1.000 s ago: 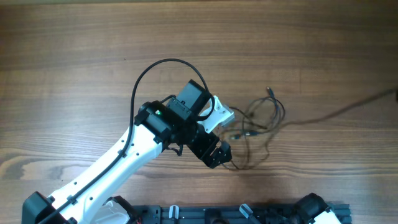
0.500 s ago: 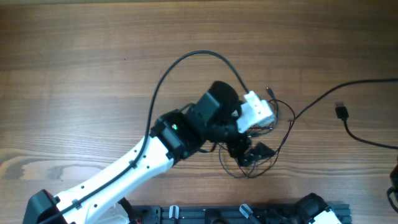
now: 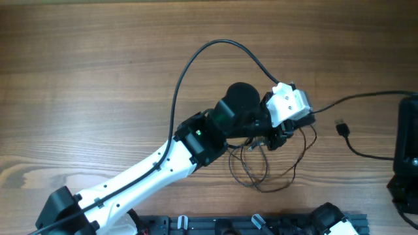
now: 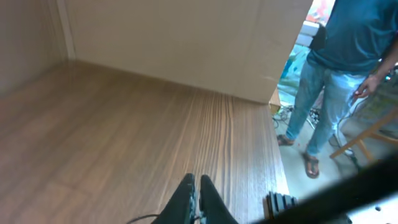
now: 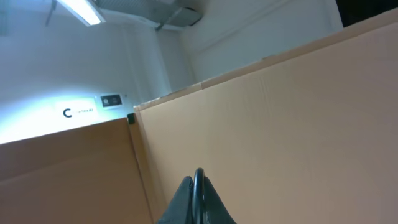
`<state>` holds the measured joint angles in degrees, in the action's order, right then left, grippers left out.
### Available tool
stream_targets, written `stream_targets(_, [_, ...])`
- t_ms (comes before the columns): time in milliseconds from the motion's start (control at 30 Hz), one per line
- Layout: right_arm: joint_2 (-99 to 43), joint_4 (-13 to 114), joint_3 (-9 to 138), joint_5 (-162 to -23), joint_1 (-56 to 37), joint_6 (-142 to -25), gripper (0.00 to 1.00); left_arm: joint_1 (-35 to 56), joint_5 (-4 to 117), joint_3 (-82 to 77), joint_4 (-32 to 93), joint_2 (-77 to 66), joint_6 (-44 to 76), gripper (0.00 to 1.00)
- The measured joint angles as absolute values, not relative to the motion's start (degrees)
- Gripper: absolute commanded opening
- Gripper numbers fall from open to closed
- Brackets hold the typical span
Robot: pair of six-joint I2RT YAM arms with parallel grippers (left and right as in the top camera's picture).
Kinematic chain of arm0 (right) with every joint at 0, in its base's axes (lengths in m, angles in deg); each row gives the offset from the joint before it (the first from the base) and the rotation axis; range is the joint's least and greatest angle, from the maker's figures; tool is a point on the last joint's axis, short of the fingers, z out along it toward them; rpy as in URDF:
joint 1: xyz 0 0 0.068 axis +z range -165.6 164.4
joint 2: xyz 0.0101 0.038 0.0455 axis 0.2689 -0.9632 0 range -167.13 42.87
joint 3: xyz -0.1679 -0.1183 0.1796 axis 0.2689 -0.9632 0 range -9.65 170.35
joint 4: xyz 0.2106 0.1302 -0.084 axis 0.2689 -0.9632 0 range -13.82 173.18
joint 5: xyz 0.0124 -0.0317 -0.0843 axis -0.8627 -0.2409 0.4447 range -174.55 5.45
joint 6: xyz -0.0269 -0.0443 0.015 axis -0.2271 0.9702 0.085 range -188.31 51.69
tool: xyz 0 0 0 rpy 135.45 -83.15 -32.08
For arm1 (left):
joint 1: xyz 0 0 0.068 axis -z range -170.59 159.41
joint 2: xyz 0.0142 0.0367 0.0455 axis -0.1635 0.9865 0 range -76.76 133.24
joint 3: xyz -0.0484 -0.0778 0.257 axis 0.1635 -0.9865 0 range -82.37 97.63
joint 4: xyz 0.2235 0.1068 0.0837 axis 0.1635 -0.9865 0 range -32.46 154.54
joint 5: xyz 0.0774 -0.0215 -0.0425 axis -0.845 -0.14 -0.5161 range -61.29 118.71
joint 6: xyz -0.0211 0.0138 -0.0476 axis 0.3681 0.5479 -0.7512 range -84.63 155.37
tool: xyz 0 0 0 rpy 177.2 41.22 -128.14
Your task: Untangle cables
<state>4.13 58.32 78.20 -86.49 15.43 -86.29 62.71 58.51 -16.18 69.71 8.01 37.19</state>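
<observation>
A loose tangle of thin dark cables [image 3: 261, 166] lies on the wooden table at centre right. My left gripper [image 3: 277, 138] is at the tangle's upper edge, under its white wrist camera. In the left wrist view that gripper [image 4: 198, 196] is shut, with a thin strand of cable [image 4: 146, 218] pinched low between the fingers. A thicker black cable [image 3: 366, 98] runs right from the tangle, and a plug [image 3: 341, 126] lies beside it. Pointing up at a cardboard wall, my right gripper [image 5: 198, 186] is shut on a black cable [image 5: 198, 177] looped over its tips.
The right arm [image 3: 406, 153] looms dark at the right edge. The left arm's own black lead [image 3: 215, 44] arcs above its wrist. Cardboard walls [image 4: 186, 43] stand behind the table. A person [image 4: 339, 74] stands past the table's far edge.
The left arm has swung right and up over the tangle and its gripper has shut on a strand. The thick cable shifted, the plug moved leftward, and the right arm came into view.
</observation>
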Motion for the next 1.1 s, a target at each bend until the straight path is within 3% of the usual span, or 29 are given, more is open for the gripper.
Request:
stream_targets(133, [4.13, 53.47, 78.18, -83.38, 15.43, -86.29, 0.06, 61.31, 53.37, -16.05, 59.37, 7.51, 36.56, 0.04])
stream_targets(167, [4.11, 52.46, 78.16, -82.14, 15.43, -86.27, 0.47, 60.26, 51.82, -16.05, 56.62, 7.12, 36.51, 0.04])
stream_targets(200, [4.04, 49.54, 78.07, -78.66, 15.43, -86.33, 0.79, 58.53, 50.14, -16.03, 53.08, 6.24, 36.54, 0.04])
stream_targets(233, [4.00, 46.39, 78.14, -75.19, 15.43, -86.40, 1.00, 56.56, 48.59, -16.09, 49.06, 4.80, 36.51, 0.04])
stream_targets(400, [3.38, 33.19, 78.01, -63.62, 15.43, -87.01, 1.00, 42.66, 42.97, -16.18, 36.88, -7.75, 36.58, 0.04])
stream_targets(500, [2.29, 27.96, 76.74, -62.71, 15.43, -89.55, 1.00, 29.02, 41.70, -16.16, 35.22, -16.82, 36.58, 0.04])
stream_targets(767, [-14.87, 25.14, 71.03, -82.03, 15.43, -90.94, 1.00, -5.40, 53.39, -16.16, 34.98, -34.61, 35.44, 0.04])
stream_targets(967, [-35.08, 21.43, 70.93, -105.00, 15.43, -79.62, 1.00, -8.31, 62.53, -16.16, 36.07, -35.24, 31.95, 0.04])
stream_targets(1100, [-46.82, 18.76, 70.73, -110.27, 15.43, -69.31, 1.00, -6.03, 64.56, -16.16, 36.09, -35.18, 31.33, 0.04])
